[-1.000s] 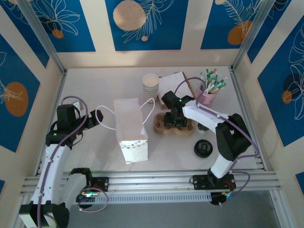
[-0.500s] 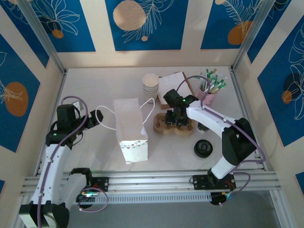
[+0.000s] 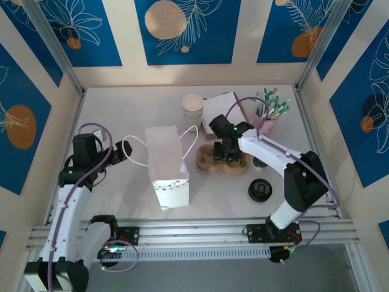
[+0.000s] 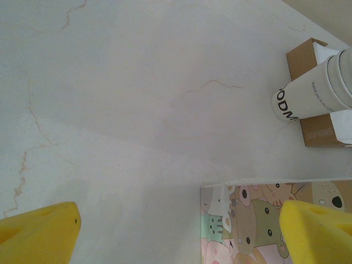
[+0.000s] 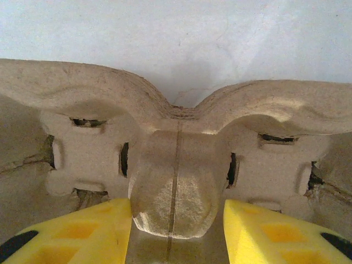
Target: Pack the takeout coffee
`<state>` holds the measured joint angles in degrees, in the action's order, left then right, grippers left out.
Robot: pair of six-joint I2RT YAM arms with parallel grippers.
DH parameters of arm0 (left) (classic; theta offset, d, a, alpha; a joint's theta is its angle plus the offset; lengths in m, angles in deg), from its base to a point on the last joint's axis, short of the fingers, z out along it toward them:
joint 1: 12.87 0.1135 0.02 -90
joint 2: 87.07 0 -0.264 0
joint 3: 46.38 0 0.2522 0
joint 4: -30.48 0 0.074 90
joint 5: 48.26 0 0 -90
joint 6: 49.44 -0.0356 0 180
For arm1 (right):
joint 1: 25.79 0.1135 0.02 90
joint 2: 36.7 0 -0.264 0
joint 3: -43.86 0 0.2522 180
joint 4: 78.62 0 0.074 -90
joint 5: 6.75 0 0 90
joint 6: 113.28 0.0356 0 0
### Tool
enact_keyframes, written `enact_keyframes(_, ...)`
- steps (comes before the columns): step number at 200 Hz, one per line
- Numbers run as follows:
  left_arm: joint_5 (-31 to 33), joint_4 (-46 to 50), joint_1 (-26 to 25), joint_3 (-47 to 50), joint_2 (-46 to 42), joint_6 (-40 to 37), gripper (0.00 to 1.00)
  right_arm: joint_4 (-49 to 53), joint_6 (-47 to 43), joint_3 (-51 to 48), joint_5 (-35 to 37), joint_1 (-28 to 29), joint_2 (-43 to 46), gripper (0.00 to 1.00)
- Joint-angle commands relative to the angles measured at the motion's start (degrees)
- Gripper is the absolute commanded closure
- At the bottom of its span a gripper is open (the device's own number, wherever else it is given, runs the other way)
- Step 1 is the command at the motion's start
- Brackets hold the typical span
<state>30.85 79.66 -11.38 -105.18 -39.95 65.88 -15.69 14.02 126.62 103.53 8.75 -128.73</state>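
A brown pulp cup carrier (image 3: 213,163) lies right of the middle of the table. My right gripper (image 3: 223,151) is down on it. In the right wrist view the open gripper (image 5: 177,231) straddles the carrier's central hump (image 5: 175,187); the left finger (image 5: 82,231) touches it and the right finger (image 5: 275,231) stands just off it. A white paper bag (image 3: 166,163) stands upright at the centre, its printed end (image 4: 258,220) in the left wrist view. My left gripper (image 3: 119,153) is open beside the bag's handle loop (image 3: 135,152), holding nothing. A stack of paper cups (image 3: 192,107) stands behind.
A napkin box (image 3: 220,108) sits beside the cup stack (image 4: 313,88). A pink cup of stirrers and packets (image 3: 267,115) stands at the back right. A black lid (image 3: 259,190) lies near the front right, another dark lid (image 3: 260,162) by the carrier.
The right arm's elbow swung to the right and the gripper stayed over the carrier. The left arm and the bag stayed put.
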Motion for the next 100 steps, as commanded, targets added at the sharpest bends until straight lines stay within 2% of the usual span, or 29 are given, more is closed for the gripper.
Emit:
enact_keyframes(1, -0.7, 0.7, 0.6, 0.5, -0.3, -0.1, 0.07, 1.3, -0.4, 1.5, 1.1, 0.4, 1.9, 0.52)
enact_keyframes(32, -0.7, 0.7, 0.6, 0.5, -0.4, -0.1, 0.07, 0.8, -0.2, 1.4, 1.0, 0.4, 1.9, 0.51)
enact_keyframes(60, -0.8, 0.7, 0.6, 0.5, -0.4, -0.1, 0.07, -0.1, 0.1, 1.1, 0.7, 0.4, 1.3, 0.4)
enact_keyframes(100, -0.8, 0.7, 0.6, 0.5, -0.3, -0.1, 0.07, -0.8, 0.1, 1.4, 0.4, 0.3, -0.4, 0.42)
